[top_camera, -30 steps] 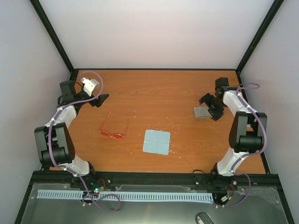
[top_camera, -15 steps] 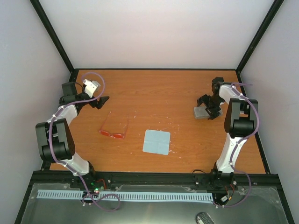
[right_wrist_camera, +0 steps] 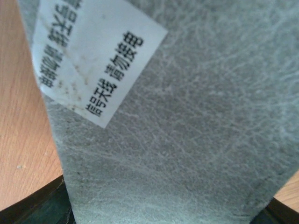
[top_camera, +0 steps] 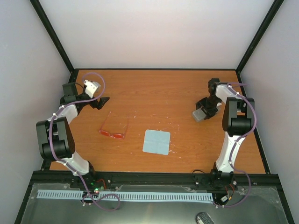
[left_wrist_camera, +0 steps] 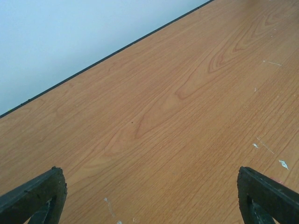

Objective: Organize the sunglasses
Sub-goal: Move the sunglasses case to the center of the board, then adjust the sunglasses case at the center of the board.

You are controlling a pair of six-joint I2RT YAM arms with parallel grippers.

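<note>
The sunglasses (top_camera: pixel 113 132), thin red-orange frame with reddish lenses, lie unfolded on the wooden table (top_camera: pixel 154 98) left of centre. No gripper touches them. My left gripper (top_camera: pixel 100 100) hovers open behind them at the far left. In the left wrist view it (left_wrist_camera: pixel 152 186) shows only bare wood between its fingers. My right gripper (top_camera: pixel 205 109) is at the right, closed around the grey case (top_camera: pixel 200 115). The case (right_wrist_camera: pixel 187 116) fills the right wrist view between my right gripper's (right_wrist_camera: pixel 159 214) dark fingers, with a white printed label (right_wrist_camera: pixel 93 51) on it.
A light blue square cloth (top_camera: pixel 156 142) lies flat right of the sunglasses, near the table's middle. Black frame posts and pale walls close in the table on three sides.
The right gripper's jaws have closed in on the grey case, and the case has turned and shifted slightly left. The right arm leaned further forward and lowered its gripper. The left gripper has barely moved.
</note>
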